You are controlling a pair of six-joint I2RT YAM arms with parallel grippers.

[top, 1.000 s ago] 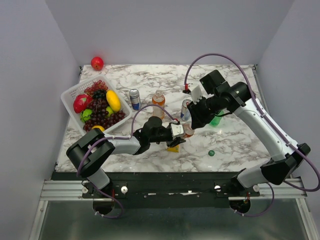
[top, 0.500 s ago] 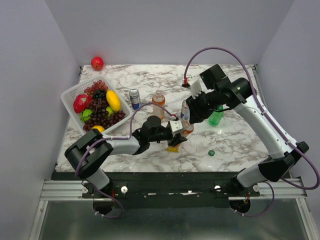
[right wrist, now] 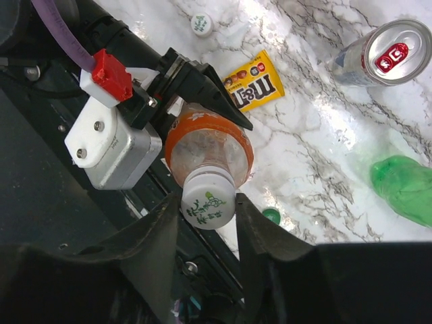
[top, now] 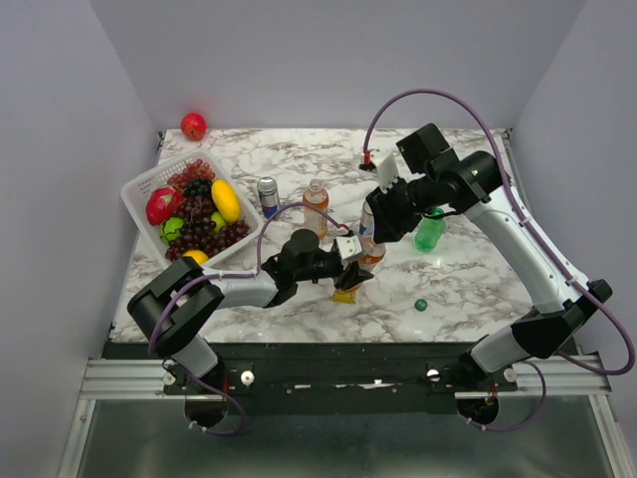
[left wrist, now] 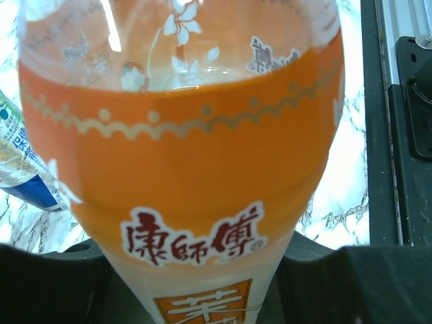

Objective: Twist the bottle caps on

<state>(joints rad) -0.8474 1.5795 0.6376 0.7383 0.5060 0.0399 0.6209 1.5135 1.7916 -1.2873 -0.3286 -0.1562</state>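
My left gripper (top: 350, 263) is shut on an orange-labelled bottle (top: 371, 255) and holds it above the table; the bottle fills the left wrist view (left wrist: 182, 169). My right gripper (right wrist: 209, 226) is over the bottle's neck, with its fingers (right wrist: 164, 226) opening around a white cap (right wrist: 208, 206) sitting on the bottle's mouth (right wrist: 208, 152). A second white cap (right wrist: 202, 24) and a green cap (top: 421, 305) lie loose on the table. A second orange bottle (top: 316, 204) and the green bottle (top: 430, 232) stand further back.
A yellow candy packet (top: 345, 294) lies beside the held bottle. A blue can (top: 268, 196) stands at the centre left, another can (right wrist: 378, 59) behind the right gripper. A white basket (top: 139, 189) of fruit sits at the left and a red apple (top: 193, 125) at the back.
My right gripper has shifted up and to the left over the held bottle, and its wrist has turned. The left gripper and the bottle have stayed in place.
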